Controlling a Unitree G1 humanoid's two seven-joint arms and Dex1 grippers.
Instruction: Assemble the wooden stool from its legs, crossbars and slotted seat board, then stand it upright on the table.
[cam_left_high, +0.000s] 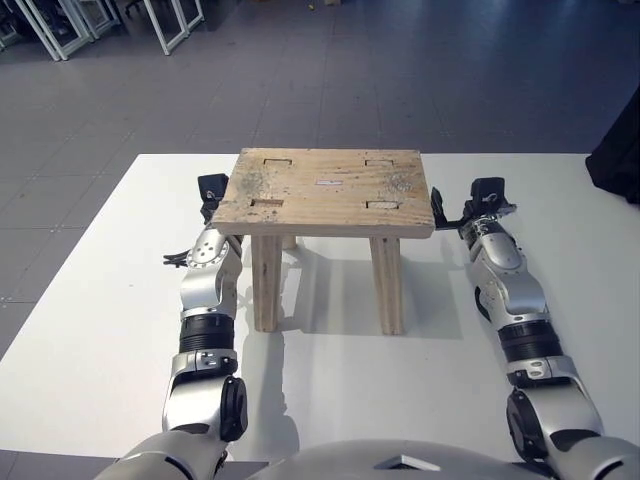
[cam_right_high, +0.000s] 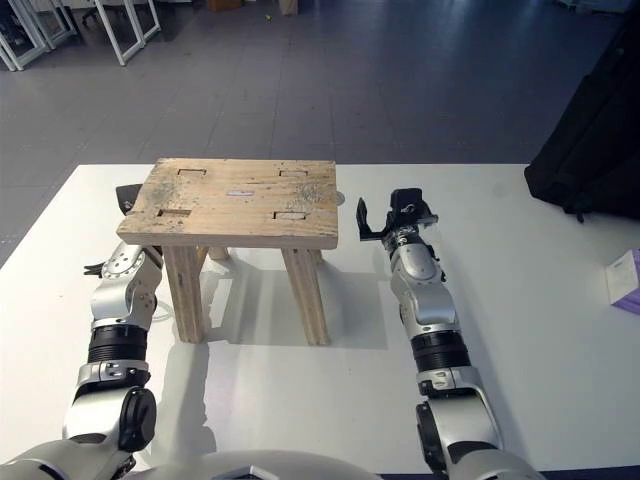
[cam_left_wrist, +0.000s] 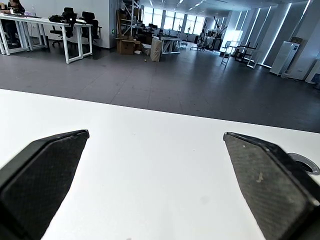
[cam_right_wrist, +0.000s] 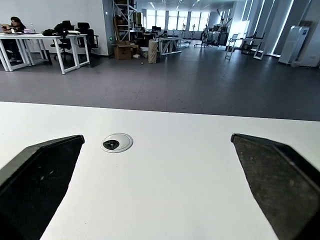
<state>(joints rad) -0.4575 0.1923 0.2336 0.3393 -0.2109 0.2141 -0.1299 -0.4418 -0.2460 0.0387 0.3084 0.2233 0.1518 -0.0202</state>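
The wooden stool (cam_left_high: 325, 190) stands upright in the middle of the white table (cam_left_high: 90, 320), its slotted seat board on top and its legs (cam_left_high: 266, 280) on the tabletop. My left gripper (cam_left_high: 210, 195) sits just off the stool's left end, partly hidden behind the seat board. In the left wrist view its fingers (cam_left_wrist: 42, 175) are spread wide with only bare table between them. My right gripper (cam_right_high: 388, 212) rests off the stool's right end, apart from the board. It is open too, and nothing lies between its fingers (cam_right_wrist: 280, 175).
A round cable grommet (cam_right_wrist: 116, 142) is set into the tabletop beyond the grippers. A black bag (cam_right_high: 590, 150) stands past the table's far right corner, and a small purple box (cam_right_high: 625, 280) lies at the right edge. Grey floor and office desks fill the background.
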